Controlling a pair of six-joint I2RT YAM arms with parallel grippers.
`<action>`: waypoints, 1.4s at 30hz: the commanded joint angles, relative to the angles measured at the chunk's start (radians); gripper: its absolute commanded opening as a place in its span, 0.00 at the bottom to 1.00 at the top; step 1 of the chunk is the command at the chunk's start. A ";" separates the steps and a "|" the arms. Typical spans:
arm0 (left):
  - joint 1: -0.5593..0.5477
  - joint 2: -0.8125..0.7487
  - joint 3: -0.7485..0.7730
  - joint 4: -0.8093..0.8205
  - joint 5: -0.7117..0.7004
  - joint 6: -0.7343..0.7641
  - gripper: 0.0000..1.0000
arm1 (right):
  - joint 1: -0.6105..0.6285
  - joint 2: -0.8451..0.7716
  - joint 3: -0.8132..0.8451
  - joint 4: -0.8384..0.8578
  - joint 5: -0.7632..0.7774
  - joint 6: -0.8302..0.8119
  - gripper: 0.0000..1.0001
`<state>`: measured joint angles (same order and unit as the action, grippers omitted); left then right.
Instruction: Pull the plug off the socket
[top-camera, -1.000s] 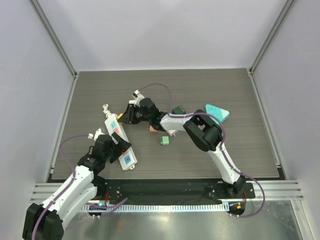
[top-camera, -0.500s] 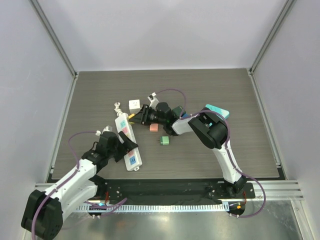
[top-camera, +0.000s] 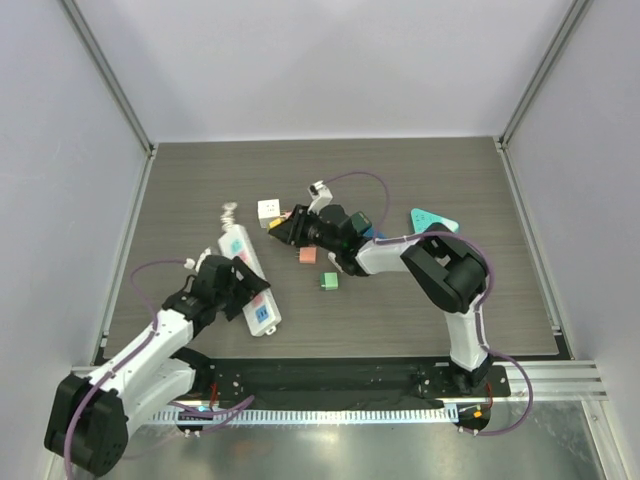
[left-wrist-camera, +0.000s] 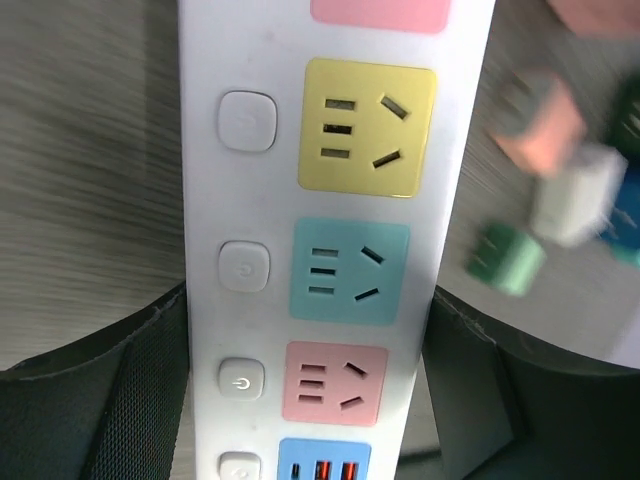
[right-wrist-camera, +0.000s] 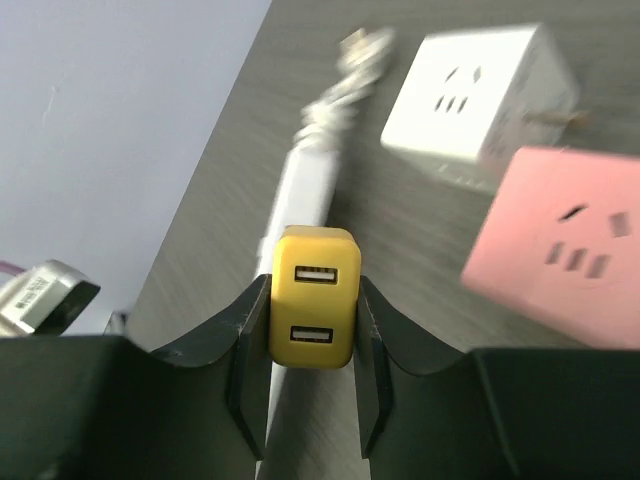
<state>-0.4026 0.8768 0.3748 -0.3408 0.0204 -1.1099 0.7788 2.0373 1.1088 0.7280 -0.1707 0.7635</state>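
The white power strip (top-camera: 248, 278) is held up off the table, and all the sockets I can see on it (left-wrist-camera: 340, 230) are empty. My left gripper (top-camera: 228, 287) is shut across its near part, with a finger (left-wrist-camera: 110, 400) on each side; the gripper also shows in its own wrist view (left-wrist-camera: 308, 340). My right gripper (top-camera: 286, 228) is shut on a yellow plug with two USB ports (right-wrist-camera: 312, 298). It holds the plug free of the strip, to the right of the strip's far end (right-wrist-camera: 300, 200).
A white cube adapter (top-camera: 268, 209) lies just left of my right gripper and also shows in the right wrist view (right-wrist-camera: 480, 95). A pink adapter (top-camera: 308, 255) and a green one (top-camera: 329, 281) lie below it. A dark green block (top-camera: 357, 219) and a teal piece (top-camera: 435, 221) lie to the right.
My right gripper has moved right, away from the strip's far end, with the yellow plug in it. The strip and my left gripper have shifted slightly.
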 joint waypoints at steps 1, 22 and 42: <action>0.044 0.066 0.038 -0.225 -0.266 -0.085 0.00 | -0.027 -0.137 -0.058 0.105 0.212 -0.125 0.01; 0.151 0.873 0.844 -0.398 -0.439 0.671 0.00 | -0.064 -0.204 -0.090 0.082 -0.016 -0.205 0.01; 0.157 0.403 0.762 -0.412 -0.144 0.638 1.00 | 0.097 -0.287 -0.247 -0.245 0.008 -0.133 0.10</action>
<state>-0.2481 1.3903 1.1786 -0.7399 -0.2859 -0.4633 0.8387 1.7931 0.8494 0.5022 -0.2031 0.6086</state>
